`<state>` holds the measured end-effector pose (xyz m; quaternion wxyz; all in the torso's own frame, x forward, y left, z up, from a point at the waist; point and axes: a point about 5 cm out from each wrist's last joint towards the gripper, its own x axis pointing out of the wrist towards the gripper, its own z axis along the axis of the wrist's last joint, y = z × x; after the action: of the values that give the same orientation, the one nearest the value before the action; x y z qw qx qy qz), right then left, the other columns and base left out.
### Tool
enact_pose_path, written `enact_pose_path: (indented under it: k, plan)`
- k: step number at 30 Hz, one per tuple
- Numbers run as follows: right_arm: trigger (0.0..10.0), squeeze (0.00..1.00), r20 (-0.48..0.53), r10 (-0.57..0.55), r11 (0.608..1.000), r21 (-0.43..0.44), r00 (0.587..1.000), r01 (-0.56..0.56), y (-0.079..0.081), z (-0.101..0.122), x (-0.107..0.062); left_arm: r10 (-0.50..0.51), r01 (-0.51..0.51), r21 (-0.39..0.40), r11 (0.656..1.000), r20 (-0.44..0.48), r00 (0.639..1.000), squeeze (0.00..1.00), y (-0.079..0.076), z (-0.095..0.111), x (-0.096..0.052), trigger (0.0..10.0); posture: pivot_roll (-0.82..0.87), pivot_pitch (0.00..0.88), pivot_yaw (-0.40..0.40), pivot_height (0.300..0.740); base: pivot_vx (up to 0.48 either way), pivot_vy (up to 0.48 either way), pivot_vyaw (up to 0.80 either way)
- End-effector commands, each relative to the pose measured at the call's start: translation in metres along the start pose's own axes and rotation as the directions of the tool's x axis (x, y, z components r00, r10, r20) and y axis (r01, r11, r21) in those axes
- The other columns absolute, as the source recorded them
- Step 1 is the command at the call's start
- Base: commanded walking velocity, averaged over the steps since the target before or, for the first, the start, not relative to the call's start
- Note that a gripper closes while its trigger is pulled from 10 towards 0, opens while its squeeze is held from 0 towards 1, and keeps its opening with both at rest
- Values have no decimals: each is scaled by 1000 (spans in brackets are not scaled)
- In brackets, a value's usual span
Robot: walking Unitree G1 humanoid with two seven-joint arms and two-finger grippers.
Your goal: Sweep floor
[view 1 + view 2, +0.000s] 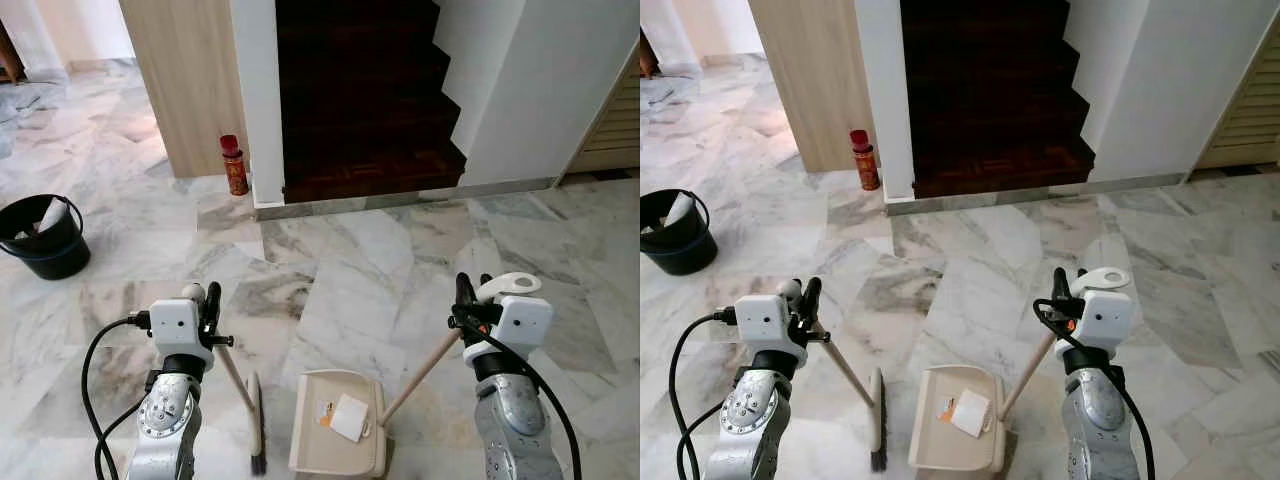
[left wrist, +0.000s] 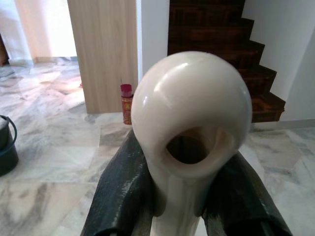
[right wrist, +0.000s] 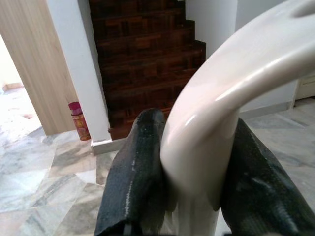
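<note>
Broom (image 1: 252,415) sits just left of the dustpan (image 1: 338,438), bristles alongside its edge, left gripper (image 1: 208,300) fingers clamped on its handle, right gripper (image 1: 470,297) fingers clamped on the dustpan's handle, so the sweep probably goes rightward.

Both arms reach forward, left tool (image 1: 205,305) and right tool (image 1: 468,300) each clamped shut.

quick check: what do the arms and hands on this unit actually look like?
Both arms are silver metal with round perforated joint housings, each topped by a white boxy wrist module. Left hand and right hand each have two long black fingers with a textured surface. Black cables loop off both wrists; the right wrist shows a small orange marking.
</note>
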<state>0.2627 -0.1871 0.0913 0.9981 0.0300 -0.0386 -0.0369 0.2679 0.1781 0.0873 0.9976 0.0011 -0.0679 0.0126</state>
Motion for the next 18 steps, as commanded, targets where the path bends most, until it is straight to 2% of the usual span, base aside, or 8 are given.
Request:
enact_pose_path:
  k: [1,3,5,8,18]
  plan:
    - [10000,0,39,7,1000,-7,999,-7,2,9,4,-1,1,7,1000,60,998,0,0,13,6,10000,2,0,0,740,0,247,800]
    - [10000,0,43,7,1000,10,999,-8,2,9,4,0,0,7,1000,60,998,0,0,13,6,10000,3,0,0,740,0,247,800]
    - [10000,0,41,-12,999,46,999,10,1,9,5,0,-1,6,1000,60,998,0,0,13,6,10000,4,0,0,740,0,249,0]
    - [10000,0,42,-5,1000,25,999,3,1,9,5,-1,1,6,1000,59,998,0,0,13,6,10000,4,0,2,740,0,274,0]
    - [10000,0,43,0,999,33,999,-2,2,9,5,-2,2,4,1000,60,998,0,-1,13,5,10000,2,0,3,740,0,300,0]
